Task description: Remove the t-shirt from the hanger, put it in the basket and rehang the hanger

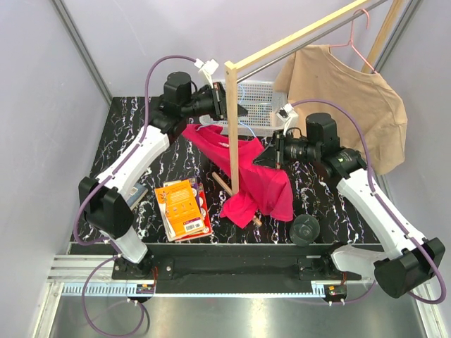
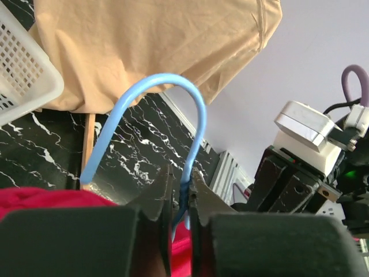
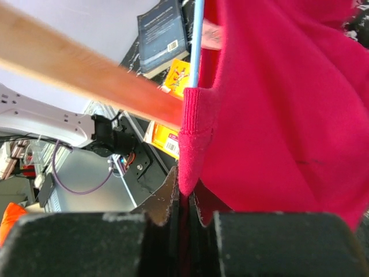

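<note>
A red t-shirt [image 1: 257, 179] hangs on a light blue hanger [image 1: 248, 131] above the black marbled table [image 1: 141, 127], behind a wooden post. My left gripper [image 1: 236, 110] is shut on the hanger's blue hook [image 2: 173, 92] and holds it up. My right gripper [image 1: 262, 159] is shut on the shirt's ribbed collar edge [image 3: 193, 133], beside the hanger's blue wire [image 3: 197, 40]. The shirt's body [image 3: 288, 104] fills the right half of the right wrist view. A red fold [image 2: 40, 196] shows low in the left wrist view.
A wooden rack post [image 1: 231, 127] stands mid-table with a rail [image 1: 303, 35] running back right. A tan t-shirt [image 1: 352, 91] hangs there on a pink hanger [image 1: 359, 35]. A white basket [image 1: 257, 98] sits behind. Orange books [image 1: 184, 208] and a black round object [image 1: 306, 229] lie in front.
</note>
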Robot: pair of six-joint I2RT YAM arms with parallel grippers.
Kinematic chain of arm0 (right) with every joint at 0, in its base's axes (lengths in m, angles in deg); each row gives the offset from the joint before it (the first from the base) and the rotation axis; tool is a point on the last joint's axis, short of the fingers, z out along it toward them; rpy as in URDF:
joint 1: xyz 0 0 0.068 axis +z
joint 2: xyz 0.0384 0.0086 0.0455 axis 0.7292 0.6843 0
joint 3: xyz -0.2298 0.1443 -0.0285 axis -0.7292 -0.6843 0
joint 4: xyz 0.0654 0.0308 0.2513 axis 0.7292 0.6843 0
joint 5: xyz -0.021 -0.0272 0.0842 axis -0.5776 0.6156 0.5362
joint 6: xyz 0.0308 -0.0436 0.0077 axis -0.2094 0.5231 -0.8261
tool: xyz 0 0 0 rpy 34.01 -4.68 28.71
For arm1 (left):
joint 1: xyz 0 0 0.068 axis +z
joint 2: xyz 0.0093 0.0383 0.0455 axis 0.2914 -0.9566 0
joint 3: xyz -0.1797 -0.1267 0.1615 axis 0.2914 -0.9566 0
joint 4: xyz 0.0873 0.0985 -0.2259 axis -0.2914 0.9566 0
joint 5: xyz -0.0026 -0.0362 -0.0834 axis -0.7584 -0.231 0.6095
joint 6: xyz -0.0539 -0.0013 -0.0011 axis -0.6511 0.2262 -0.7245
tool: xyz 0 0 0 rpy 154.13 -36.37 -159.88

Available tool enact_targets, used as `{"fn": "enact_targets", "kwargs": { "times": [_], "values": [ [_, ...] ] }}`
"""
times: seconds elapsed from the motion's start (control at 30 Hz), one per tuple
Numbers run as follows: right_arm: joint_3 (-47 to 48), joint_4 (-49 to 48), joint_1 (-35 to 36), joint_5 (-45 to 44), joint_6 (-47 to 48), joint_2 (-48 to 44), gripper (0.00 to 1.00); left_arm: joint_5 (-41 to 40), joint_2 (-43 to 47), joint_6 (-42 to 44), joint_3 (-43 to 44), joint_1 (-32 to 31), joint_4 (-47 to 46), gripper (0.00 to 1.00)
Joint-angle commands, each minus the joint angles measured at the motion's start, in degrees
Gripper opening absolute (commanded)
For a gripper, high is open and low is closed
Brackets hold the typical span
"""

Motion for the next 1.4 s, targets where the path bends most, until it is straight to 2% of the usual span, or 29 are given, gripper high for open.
{"fn": "enact_targets", "kwargs": {
  "times": [0.0,0.1,0.13,0.17,0.23,0.37,0.57,0.77,0.93,1.07,1.2,1.37],
  "values": [
    [2.48,-0.60,1.24,-1.97,1.32,-0.73,0.16,-3.41,0.52,-0.46,4.23,-0.17,-0.03,0.00],
    [4.15,2.56,1.24,-6.45,1.50,-0.82,0.44,-3.94,0.69,-0.29,4.85,-0.26,-0.20,0.00],
    [5.02,4.05,1.24,-7.16,2.19,-0.91,0.64,-4.12,0.87,-0.02,4.85,-0.35,-0.29,0.00],
    [5.47,4.76,1.24,-9.08,2.55,-1.25,0.74,-4.55,1.22,0.76,4.85,-0.44,-0.46,0.00],
    [6.78,7.47,1.16,-11.72,3.25,-2.22,0.85,-6.30,2.27,1.56,4.50,-0.44,-0.46,0.00],
    [6.18,9.86,1.24,-17.43,4.48,-5.47,0.97,-7.99,3.68,2.09,3.71,-0.18,-0.99,0.00],
    [0.47,10.30,1.24,-28.25,3.78,-13.46,1.00,-5.26,4.03,-0.45,3.44,1.93,-3.27,0.00],
    [-7.52,7.23,1.16,-28.08,4.57,-19.35,1.00,-2.19,4.12,-2.04,3.79,4.22,-3.89,0.00],
    [-12.98,2.14,1.16,-27.82,5.89,-20.07,0.99,-0.43,4.39,-2.22,4.15,4.84,-3.45,0.00],
    [-15.09,-2.08,1.16,-29.48,5.62,-19.36,0.92,0.89,4.65,-3.18,4.23,5.10,-3.63,0.00],
    [-15.62,-4.10,1.24,-38.78,5.98,-19.89,0.92,2.12,5.44,-3.27,3.71,5.10,-3.54,0.00],
    [-15.45,-6.13,1.16,-41.17,8.00,-18.14,0.89,2.47,6.23,-3.19,3.44,5.10,-3.10,0.00]
  ]
}}
